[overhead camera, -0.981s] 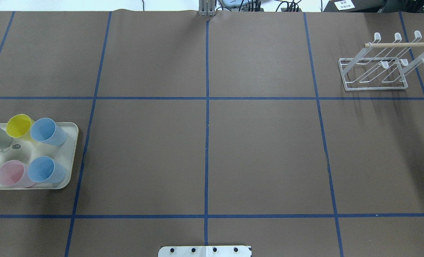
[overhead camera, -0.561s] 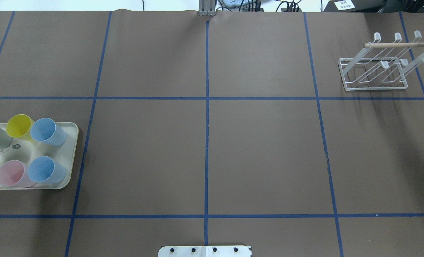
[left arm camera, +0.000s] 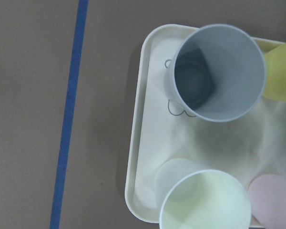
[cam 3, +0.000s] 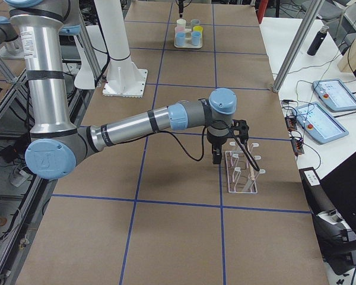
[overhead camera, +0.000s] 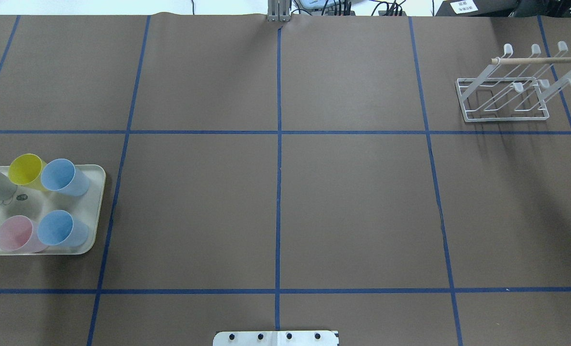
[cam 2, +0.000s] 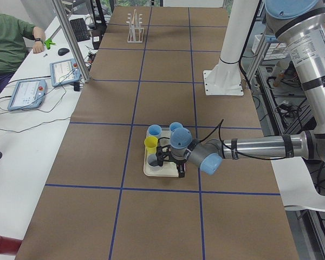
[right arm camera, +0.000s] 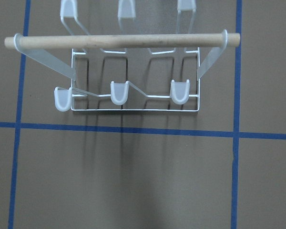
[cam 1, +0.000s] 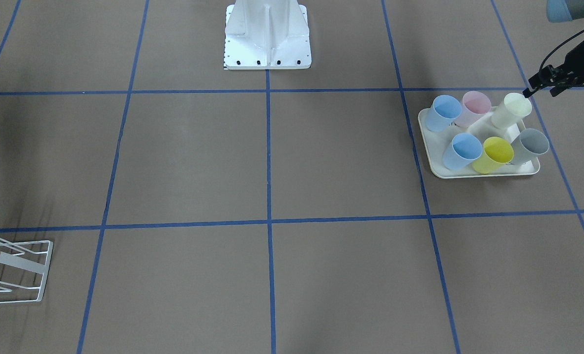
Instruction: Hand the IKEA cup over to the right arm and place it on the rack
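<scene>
And the left tool point(cam 1: 532, 88) hung above one end of the tray point(left arm camera: 143, 143), grey cup point(left arm camera: 214, 71) and pale-green cup point(left arm camera: 205, 200) directly beneath; the right tool point(cam 3: 217, 157) hovered over the rack point(right arm camera: 124, 41). Both tools were wide open.

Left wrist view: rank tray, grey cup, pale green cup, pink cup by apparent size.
1. Tray, runs past the frame.
2. Grey cup, whole rim in view.
3. Pale green cup, cut by the bottom edge.
4. Pink cup, only a corner shows.
Cropping, not true size, sets the last two.
</scene>
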